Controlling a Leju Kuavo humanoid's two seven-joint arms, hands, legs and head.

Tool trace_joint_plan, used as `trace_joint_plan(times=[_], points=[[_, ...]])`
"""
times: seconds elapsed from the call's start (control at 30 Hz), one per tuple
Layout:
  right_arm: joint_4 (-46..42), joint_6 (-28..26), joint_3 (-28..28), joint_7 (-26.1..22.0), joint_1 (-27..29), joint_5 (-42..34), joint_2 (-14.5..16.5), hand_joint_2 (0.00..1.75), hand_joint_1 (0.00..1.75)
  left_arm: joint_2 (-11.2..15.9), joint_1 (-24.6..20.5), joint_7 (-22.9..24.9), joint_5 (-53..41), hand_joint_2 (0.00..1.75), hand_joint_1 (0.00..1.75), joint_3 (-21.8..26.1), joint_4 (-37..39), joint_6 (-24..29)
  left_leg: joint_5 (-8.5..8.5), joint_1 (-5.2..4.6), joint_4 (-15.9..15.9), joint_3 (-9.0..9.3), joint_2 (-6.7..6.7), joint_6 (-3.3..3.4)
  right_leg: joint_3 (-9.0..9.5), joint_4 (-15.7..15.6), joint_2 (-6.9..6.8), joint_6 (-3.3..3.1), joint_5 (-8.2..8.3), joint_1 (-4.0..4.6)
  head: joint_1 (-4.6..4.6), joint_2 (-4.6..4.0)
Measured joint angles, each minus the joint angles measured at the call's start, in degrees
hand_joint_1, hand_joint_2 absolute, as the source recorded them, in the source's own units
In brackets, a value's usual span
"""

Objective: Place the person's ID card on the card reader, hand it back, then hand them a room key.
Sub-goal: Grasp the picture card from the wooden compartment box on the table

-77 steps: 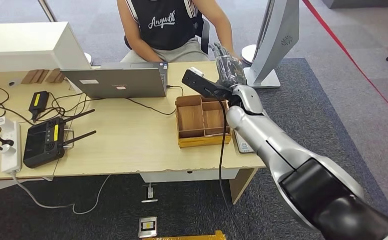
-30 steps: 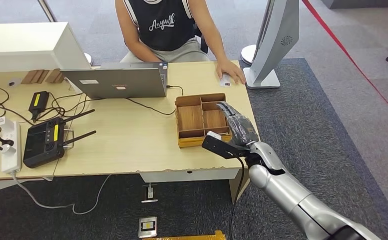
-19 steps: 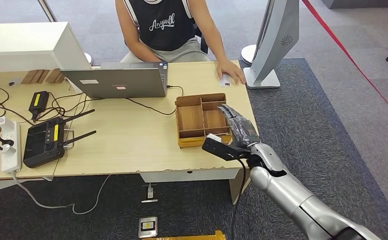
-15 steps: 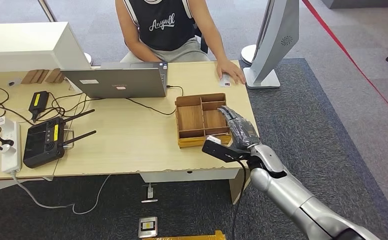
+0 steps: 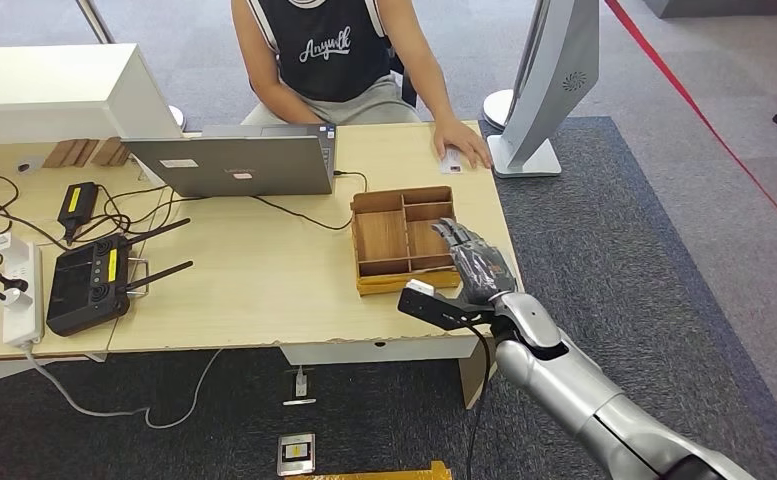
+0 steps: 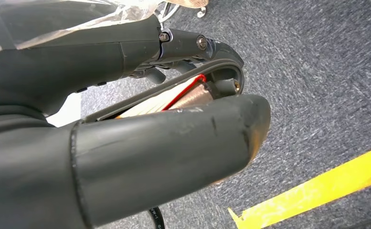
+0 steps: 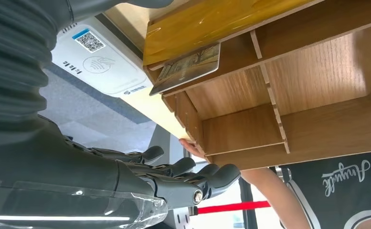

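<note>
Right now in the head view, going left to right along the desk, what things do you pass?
White power strip → black controller with antennas → laptop → wooden tray → robot's right hand.

The right hand [image 7: 140,176] extends with dark fingers [image 7: 207,174] held straight and close together, gripping nothing. Beside it sits a wooden divided tray [image 7: 288,95] — a patterned card [image 7: 185,69] rests in one compartment. A white card reader [image 7: 102,62] lies just beside the tray. A person's hand [image 7: 189,145] touches the table beyond.
</note>
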Motion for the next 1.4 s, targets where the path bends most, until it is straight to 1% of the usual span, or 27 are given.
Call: trace_joint_plan(times=[0.37, 0.63, 0.77, 1.4], points=[[3.2, 0.5, 1.6, -0.3, -2.2, 5.1, 2.1, 1.75, 0.00, 0.0, 0.0, -0.1, -0.5, 0.00, 0.00, 0.0, 0.0, -0.1, 0.00, 0.01, 0.0, -0.01, 0.00, 0.00, 0.00, 0.0, 0.00, 0.00, 0.00, 0.01, 0.00, 0.00], [7.3, -1.0, 3.3, -1.7, -4.1, 7.2, 6.0, 1.75, 0.00, -0.2, -0.1, 0.0, -0.4, 0.00, 0.00, 0.0, 0.0, 0.1, 0.00, 0.01, 0.0, -0.01, 0.01, 0.00, -0.01, 0.0, 0.00, 0.00, -0.01, 0.01, 0.00, 0.00], [8.7, -1.2, 3.7, -1.8, -4.5, 7.3, 7.1, 1.75, 0.00, -0.3, -0.1, 0.1, -0.3, 0.00, 0.00, 0.0, 0.0, 0.1, 0.00, 0.01, 0.0, -0.01, 0.01, 0.00, -0.01, 0.0, 0.00, 0.00, 0.00, 0.00, 0.00, 0.00], [13.2, -1.9, 5.1, -2.2, -6.1, 7.0, 8.8, 1.75, 0.00, -0.4, -0.1, 0.1, -0.2, 0.00, 0.00, 0.0, 0.0, 0.4, 0.00, 0.00, 0.0, 0.01, 0.01, 0.00, -0.01, 0.0, 0.00, 0.00, 0.00, 0.01, 0.00, 0.00]])
